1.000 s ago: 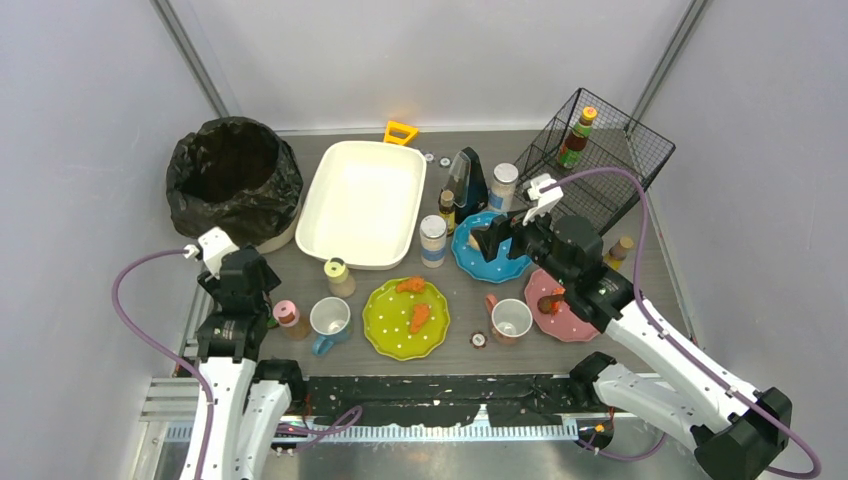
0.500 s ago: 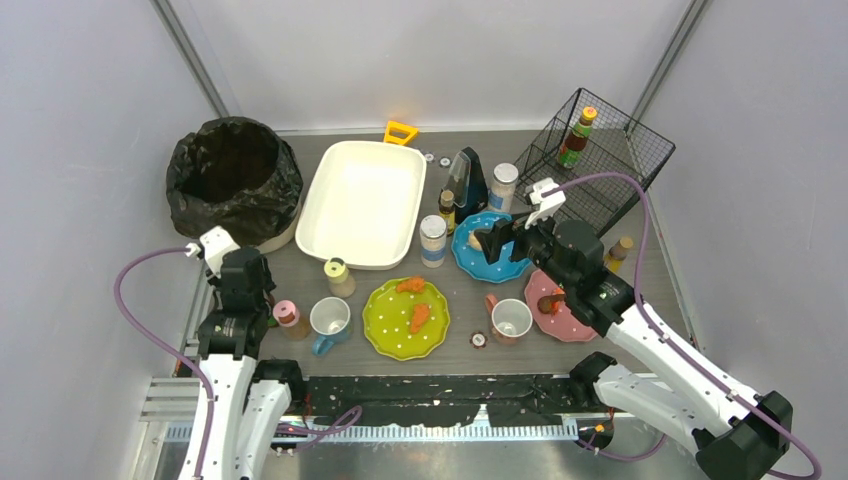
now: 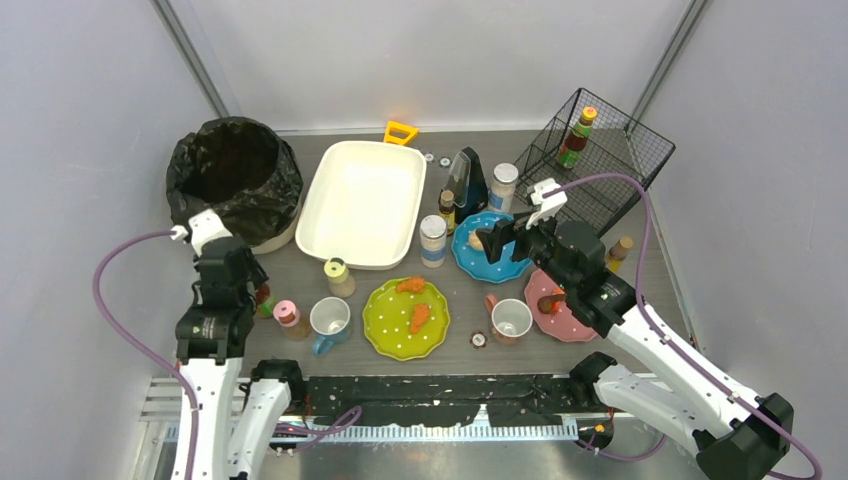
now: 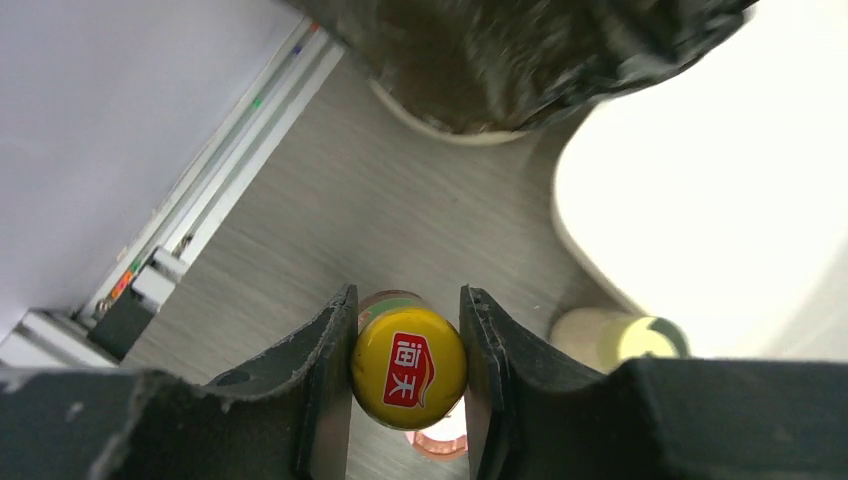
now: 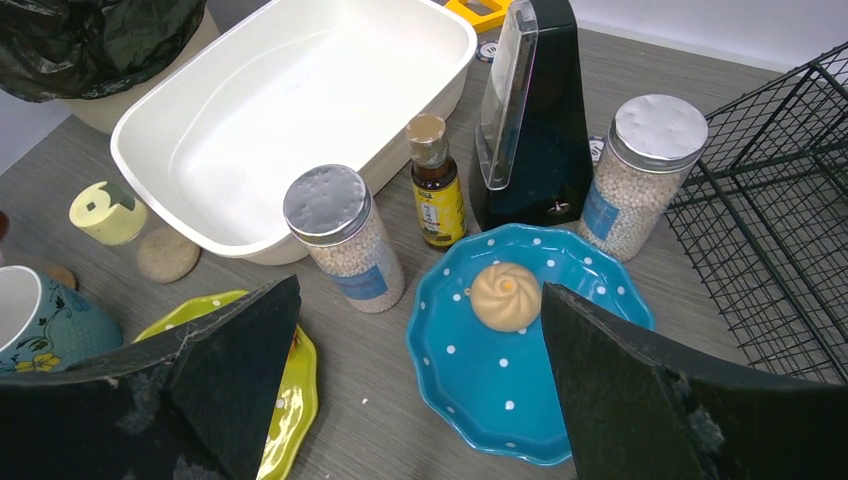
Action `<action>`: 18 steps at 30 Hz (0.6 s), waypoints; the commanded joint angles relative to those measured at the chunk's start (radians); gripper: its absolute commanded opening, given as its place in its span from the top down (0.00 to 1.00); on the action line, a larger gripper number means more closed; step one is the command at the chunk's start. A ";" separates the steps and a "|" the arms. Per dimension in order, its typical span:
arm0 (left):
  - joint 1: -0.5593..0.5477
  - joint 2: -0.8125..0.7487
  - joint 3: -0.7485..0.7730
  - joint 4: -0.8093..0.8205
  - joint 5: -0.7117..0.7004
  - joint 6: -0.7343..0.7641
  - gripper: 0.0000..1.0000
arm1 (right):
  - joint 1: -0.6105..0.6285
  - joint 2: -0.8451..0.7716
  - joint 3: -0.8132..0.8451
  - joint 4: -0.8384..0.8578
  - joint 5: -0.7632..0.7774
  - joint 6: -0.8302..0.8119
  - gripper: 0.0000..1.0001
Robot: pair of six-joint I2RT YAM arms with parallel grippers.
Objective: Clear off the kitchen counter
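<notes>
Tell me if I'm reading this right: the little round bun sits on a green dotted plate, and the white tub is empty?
Not quite. The bun sits on a blue dotted plate, as the right wrist view shows plainly. The rest holds: the white tub is empty.

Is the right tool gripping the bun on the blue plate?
No: the right tool stands wide open, and the bun lies on the blue plate, apart from both fingers.
</notes>
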State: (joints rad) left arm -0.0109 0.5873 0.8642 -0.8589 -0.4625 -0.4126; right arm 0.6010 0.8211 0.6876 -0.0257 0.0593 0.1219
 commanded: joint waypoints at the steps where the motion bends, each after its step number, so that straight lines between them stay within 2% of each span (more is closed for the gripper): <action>1: 0.006 0.030 0.203 0.041 0.089 0.069 1.00 | 0.003 -0.041 0.009 0.032 0.013 -0.024 0.04; 7: -0.002 0.145 0.441 -0.064 0.368 0.141 1.00 | 0.003 -0.076 -0.011 0.069 -0.095 -0.035 0.04; 11: -0.075 0.199 0.518 -0.065 0.555 0.153 1.00 | 0.005 -0.079 -0.010 0.087 -0.175 -0.042 0.04; 18: -0.371 0.297 0.587 -0.034 0.540 0.180 1.00 | 0.019 -0.093 -0.019 0.142 -0.310 -0.043 0.04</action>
State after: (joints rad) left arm -0.2668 0.8474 1.3766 -0.9936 0.0216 -0.2581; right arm 0.6037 0.7521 0.6727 0.0189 -0.1436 0.0925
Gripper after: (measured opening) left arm 0.381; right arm 0.959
